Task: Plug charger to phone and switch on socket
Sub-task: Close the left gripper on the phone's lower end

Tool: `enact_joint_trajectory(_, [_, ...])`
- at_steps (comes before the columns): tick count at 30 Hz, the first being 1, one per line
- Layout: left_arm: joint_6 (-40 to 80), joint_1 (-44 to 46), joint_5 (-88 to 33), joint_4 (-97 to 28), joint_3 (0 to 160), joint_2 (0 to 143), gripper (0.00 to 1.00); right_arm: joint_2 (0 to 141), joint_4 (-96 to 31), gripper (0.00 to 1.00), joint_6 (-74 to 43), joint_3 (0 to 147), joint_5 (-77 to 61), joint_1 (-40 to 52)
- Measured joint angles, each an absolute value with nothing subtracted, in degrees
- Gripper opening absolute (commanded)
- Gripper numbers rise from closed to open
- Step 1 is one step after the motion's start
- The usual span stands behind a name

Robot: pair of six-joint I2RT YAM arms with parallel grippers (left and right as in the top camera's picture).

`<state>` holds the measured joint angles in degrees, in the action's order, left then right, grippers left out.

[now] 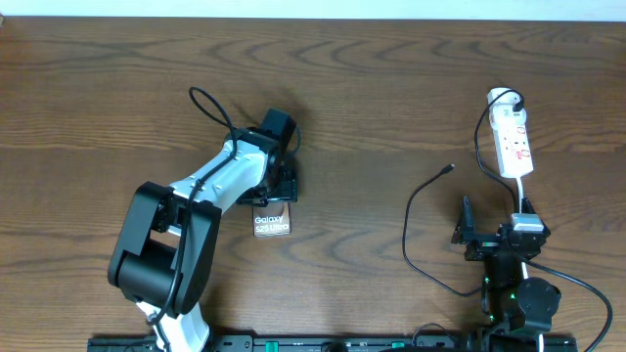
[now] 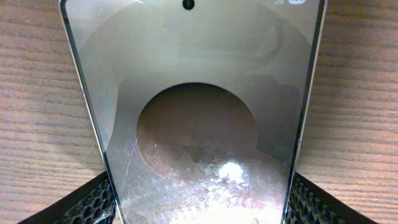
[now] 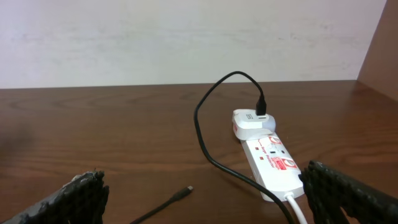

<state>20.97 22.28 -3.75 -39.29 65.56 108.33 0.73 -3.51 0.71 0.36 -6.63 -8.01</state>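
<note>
Two steps asked: charger into phone, and socket switched on; as I read it, neither is done.
Phone [image 1: 273,224]: lies flat on the surface [image 1: 372,88], left of centre, with its lettering up. In the overhead view its upper part is hidden under the left arm.
Left hand [image 1: 277,196]: down over the phone. In the left wrist view its pads [image 2: 90,202] stand one at each long edge of the slab, very close. I cannot tell whether they press on it or only flank it.
Charger [image 1: 416,220]: a thin black cable with one end in a white adapter [image 3: 252,123] seated at the far end of the socket. The rest loops loose over the surface.
Plug tip [image 1: 450,168]: free on the bare wood, well apart from the phone and just ahead of the right hand.
Right hand [image 3: 203,193]: fingers wide apart with nothing between them, raised and facing the tip and the socket.
Socket [image 1: 514,142]: on the right side of the surface, its thick white cord running back toward the right arm. The switch position is too small to tell.
Done so far: the adapter end is in place, and the left hand is at the phone.
Left to do: pick up the tip, bring tip and phone together, seat the tip in the phone's port, and press the switch.
Progress: early, in my judgement.
</note>
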Motion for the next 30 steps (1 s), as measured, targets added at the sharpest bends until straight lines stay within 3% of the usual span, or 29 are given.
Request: enact_joint_trajectory(30, [21.0, 22.3, -4.5, -40.9, 65.7, 108.3, 0.66, 0.7, -3.5, 0.99, 0.7, 0.4, -6.6, -8.0])
